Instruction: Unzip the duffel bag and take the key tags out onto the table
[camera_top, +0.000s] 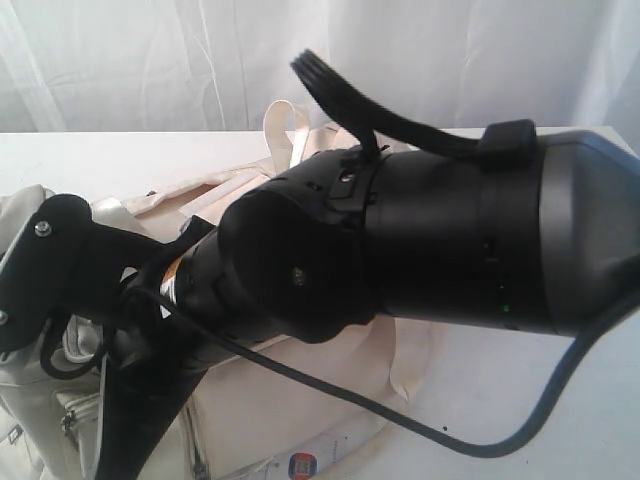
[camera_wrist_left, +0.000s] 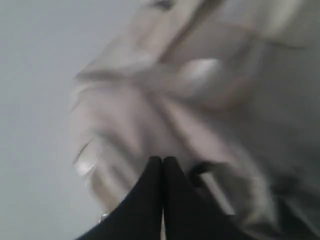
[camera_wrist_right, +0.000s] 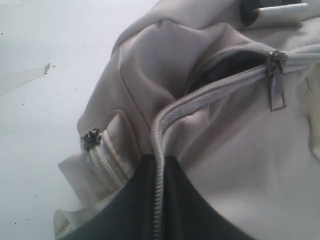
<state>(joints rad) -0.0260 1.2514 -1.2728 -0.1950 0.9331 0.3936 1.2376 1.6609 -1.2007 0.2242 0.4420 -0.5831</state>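
Note:
The cream duffel bag (camera_top: 270, 410) lies on the white table (camera_top: 120, 160), mostly hidden in the exterior view behind a big black arm (camera_top: 420, 240). In the right wrist view my right gripper (camera_wrist_right: 159, 157) is shut on the bag's grey zipper band (camera_wrist_right: 200, 97). Further along that band sit the slider and its hanging pull tab (camera_wrist_right: 276, 90). Beside them a short gap shows dark lining (camera_wrist_right: 225, 67). My left gripper (camera_wrist_left: 162, 159) is shut with nothing seen between its fingers, close over the blurred bag (camera_wrist_left: 200, 100). The key tags are hidden.
A small side pocket zipper with a dark pull (camera_wrist_right: 91, 138) sits at the bag's end. A paper label with a red-blue mark (camera_top: 302, 463) lies by the bag's front. A black cable (camera_top: 480, 445) hangs from the arm. Cream straps (camera_top: 285, 125) rise behind the arm.

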